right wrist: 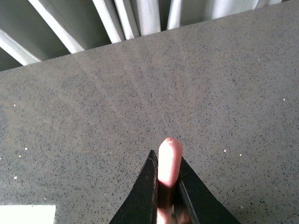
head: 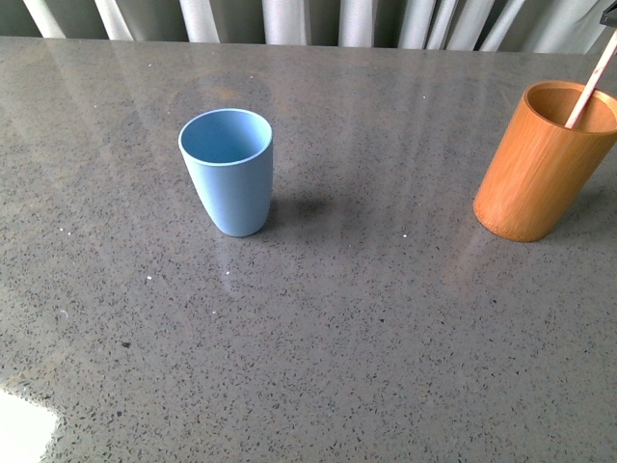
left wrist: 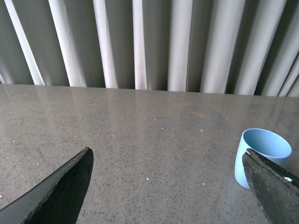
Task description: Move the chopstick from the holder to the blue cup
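Note:
The light blue cup stands upright and empty left of the table's middle. At the right edge of the front view the orange-brown holder stands with the pinkish chopstick leaning out of it, its lower end inside the rim. Only the tip of my right gripper shows in the front view, at the top right corner. In the right wrist view my right gripper is shut on the chopstick, whose rounded end sticks out past the fingertips. My left gripper is open and holds nothing, low over the table, with the blue cup beside one finger.
The grey speckled table runs back to pale pleated curtains. A bright white patch lies at the front left corner of the table.

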### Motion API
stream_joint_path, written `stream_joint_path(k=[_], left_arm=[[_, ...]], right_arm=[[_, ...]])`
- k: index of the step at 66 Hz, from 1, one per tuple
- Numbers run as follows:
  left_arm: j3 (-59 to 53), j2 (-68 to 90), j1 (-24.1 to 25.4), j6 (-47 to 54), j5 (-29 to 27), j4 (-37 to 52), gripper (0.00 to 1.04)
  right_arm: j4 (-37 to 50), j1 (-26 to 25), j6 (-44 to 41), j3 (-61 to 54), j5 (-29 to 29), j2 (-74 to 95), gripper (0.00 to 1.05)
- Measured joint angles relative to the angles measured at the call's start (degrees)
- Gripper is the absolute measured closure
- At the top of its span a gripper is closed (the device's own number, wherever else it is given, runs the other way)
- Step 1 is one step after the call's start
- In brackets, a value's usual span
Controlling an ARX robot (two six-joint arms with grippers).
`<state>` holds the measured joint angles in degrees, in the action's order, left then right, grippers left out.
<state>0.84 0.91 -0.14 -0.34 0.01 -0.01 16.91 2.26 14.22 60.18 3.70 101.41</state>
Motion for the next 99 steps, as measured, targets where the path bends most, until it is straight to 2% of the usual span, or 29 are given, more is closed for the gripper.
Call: stream_joint_path(k=[31,48,62,82,99], left_arm=[[0.0,0.0,0.0,0.0,0.0,0.0,0.09],[0.0,0.0,0.0,0.0,0.0,0.0,0.09],[0.0,0.0,0.0,0.0,0.0,0.0,0.09],[0.0,0.0,0.0,0.0,0.0,0.0,0.09],[0.0,0.0,0.0,0.0,0.0,0.0,0.09]], right_arm=[[-2.6,-3.4,2.7,-0.2,-4.0,-14.0,1.02],[-5.8,-2.1,4.9,4.0,-6.3,-21.4,1.02],[-6.2,3.3,7.1,4.1,-5.7,-22.1,1.02],[-3.4,16.9,10.6,6.2,2.1,-14.8,1.02],[-2.8,22.6,10.6,11.0,5.8,-9.2,1.02]])
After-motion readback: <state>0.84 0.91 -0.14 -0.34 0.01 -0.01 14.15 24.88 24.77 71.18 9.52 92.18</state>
